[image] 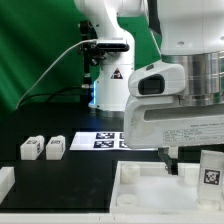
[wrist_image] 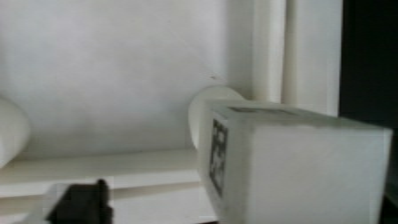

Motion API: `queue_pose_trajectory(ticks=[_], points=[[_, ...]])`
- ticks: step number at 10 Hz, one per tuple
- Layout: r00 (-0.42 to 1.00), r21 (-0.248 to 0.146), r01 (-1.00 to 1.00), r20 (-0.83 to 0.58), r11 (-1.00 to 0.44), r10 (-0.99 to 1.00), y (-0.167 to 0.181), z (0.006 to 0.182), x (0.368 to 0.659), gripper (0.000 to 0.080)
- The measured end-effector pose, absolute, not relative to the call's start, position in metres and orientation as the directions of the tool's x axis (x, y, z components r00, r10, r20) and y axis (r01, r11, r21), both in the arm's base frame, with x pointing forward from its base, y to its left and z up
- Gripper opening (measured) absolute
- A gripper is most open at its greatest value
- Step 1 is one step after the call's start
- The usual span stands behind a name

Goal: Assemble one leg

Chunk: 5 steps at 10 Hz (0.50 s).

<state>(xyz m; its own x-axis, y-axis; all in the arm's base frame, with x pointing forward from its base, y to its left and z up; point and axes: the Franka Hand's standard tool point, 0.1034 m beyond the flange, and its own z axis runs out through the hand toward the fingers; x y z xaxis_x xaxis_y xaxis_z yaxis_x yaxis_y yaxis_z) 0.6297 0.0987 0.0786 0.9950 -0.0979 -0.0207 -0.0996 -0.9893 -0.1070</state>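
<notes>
The tool [image: 170, 158] hangs low over the tray [image: 140, 195], its big white body blocking much of the table behind the tray in the exterior view. Only one dark finger tip shows there, and the wrist view shows only one dark finger [wrist_image: 80, 206] at the frame's edge. I cannot tell whether the tool is open or closed, or whether it grips anything.

The leg [image: 210, 171] stands upright just to the exterior view's right of the visible finger, with its tag facing the camera. It stands at the tray's right part, but whether it touches the finger cannot be told. In the wrist view the leg [wrist_image: 294, 168] fills the near corner, tag side showing, with the tray [wrist_image: 125, 80] floor and a raised rim behind it. A rounded white bump [wrist_image: 215, 112] sits just beside the leg.

Well apart, on the dark surface [image: 70, 175] at the exterior view's left, two other legs [image: 43, 147] lie side by side. The marker board [image: 100, 141] lies between them and the tool.
</notes>
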Motion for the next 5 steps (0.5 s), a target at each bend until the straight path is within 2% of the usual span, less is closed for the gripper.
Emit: queue_pose_trajectory(ticks=[1, 2, 3, 5], points=[[0.995, -0.107, -0.100, -0.021, -0.989, -0.098, 0.0986, 0.0785, 0.6297, 0.0502], [0.995, -0.107, -0.100, -0.021, -0.989, -0.098, 0.0984, 0.0785, 0.6298, 0.0364], [0.995, -0.107, -0.100, -0.021, -0.989, -0.098, 0.0982, 0.0785, 0.6298, 0.0292], [0.990, -0.106, -0.143, -0.025, -0.984, -0.141, 0.0980, 0.0784, 0.6298, 0.0292]])
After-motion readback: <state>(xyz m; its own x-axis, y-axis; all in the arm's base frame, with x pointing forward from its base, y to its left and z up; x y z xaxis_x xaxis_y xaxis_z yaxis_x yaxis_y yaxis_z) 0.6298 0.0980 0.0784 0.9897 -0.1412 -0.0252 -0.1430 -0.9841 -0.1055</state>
